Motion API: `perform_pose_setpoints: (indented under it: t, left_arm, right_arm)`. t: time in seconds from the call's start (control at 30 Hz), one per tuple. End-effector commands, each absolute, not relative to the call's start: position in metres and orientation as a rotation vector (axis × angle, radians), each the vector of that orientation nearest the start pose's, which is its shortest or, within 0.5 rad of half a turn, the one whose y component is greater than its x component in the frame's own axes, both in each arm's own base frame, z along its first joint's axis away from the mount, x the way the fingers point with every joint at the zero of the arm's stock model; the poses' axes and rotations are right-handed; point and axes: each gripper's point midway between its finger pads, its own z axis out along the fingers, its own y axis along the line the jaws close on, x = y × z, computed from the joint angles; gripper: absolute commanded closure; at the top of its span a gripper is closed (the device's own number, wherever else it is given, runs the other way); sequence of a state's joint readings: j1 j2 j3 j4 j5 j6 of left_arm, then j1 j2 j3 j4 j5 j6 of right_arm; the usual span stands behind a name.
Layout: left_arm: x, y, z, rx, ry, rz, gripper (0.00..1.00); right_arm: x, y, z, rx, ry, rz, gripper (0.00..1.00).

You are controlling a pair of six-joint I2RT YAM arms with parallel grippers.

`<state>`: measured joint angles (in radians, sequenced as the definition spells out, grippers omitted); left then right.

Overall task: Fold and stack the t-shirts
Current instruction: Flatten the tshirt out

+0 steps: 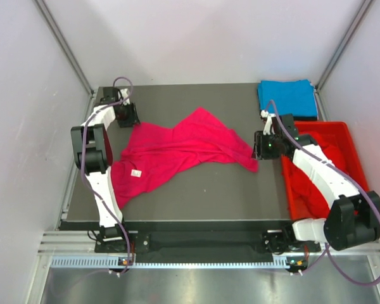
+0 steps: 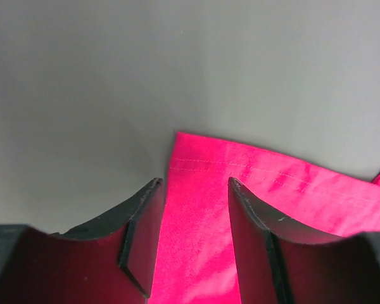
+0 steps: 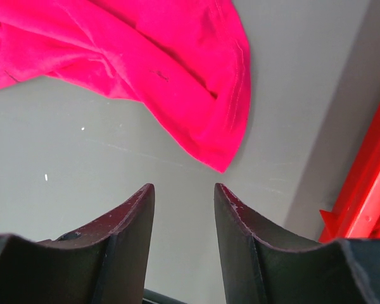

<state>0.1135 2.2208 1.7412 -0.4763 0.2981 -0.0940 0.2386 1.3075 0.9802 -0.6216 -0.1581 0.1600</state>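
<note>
Pink t-shirt (image 1: pixel 177 149) sprawls rumpled on the table (image 1: pixel 209 196), left of the red crate (image 1: pixel 351 136)! Left gripper (image 2: pixel 196 182) straddles the hem corner farthest from the crate, fingers apart, nothing pinched. Right gripper (image 3: pixel 183 187), crate-side, gapes just short of the near tip. Risk: closing here grabs air, and a one-sided pull would bunch the cloth.

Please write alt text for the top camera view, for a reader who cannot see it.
A crumpled pink t-shirt lies on a dark table between the left arm and the right arm, whose jaws stand by its ends. A folded blue t-shirt lies at the far right corner, beyond a red crate holding red cloth.
</note>
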Motion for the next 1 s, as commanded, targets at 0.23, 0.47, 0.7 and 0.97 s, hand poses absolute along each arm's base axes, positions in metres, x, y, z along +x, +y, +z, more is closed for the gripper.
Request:
perform_pose_setpoints:
  t: [0.23,0.47,0.7,0.97]
  left_arm:
    - [0.532,-0.004,0.035,-0.064,2.511,-0.397,0.58]
    - [0.526,-0.001,0.039,-0.123,2.521,-0.331,1.0]
    - [0.538,0.015,0.105,-0.281,2.331,-0.243,1.0]
    - [0.541,0.017,0.111,-0.299,2.338,-0.28,1.0]
  right_arm:
    - [0.29,0.098,0.129,-0.14,2.506,0.309,0.57]
    - [0.279,0.089,0.113,-0.064,2.572,0.25,0.53]
    - [0.274,0.109,0.086,-0.244,2.635,0.066,0.57]
    - [0.288,0.117,0.053,-0.493,2.655,-0.139,0.59]
